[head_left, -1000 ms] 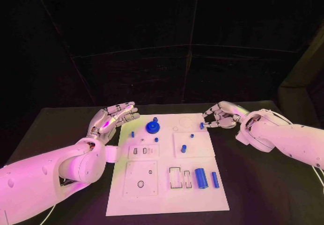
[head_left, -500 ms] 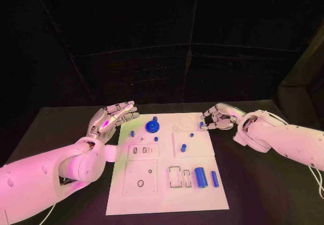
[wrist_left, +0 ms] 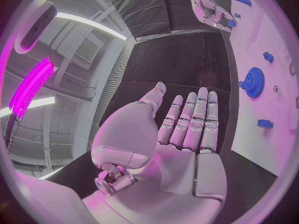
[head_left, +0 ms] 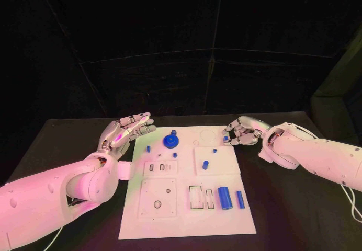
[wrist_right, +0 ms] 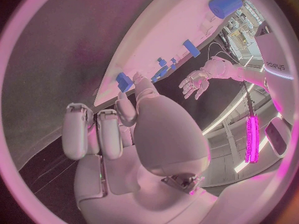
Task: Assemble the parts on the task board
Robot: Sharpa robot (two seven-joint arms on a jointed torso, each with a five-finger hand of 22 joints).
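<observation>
- Task board (head_left: 189, 209), a white plate, lies in the middle of the black desk (head_left: 294, 209), its long side running away from the robot.
- Blue gear (head_left: 171, 140) sits near the board's far end, with a small blue peg (head_left: 173, 132) just beyond it.
- Two blue cylinders (head_left: 225, 197) lie side by side on the board's near right part, beside two rectangular slots (head_left: 201, 198).
- Smaller blue pieces (head_left: 205, 165) are scattered across the board's middle.
- Left hand (head_left: 124, 132) hovers beside the board's far left corner, fingers straight and spread, holding nothing; the left wrist view shows its palm (wrist_left: 181, 149) bare.
- Right hand (head_left: 241, 132) is at the board's far right edge, fingers curled in around a small blue part (head_left: 225, 139); whether it truly grips that part cannot be told.
</observation>
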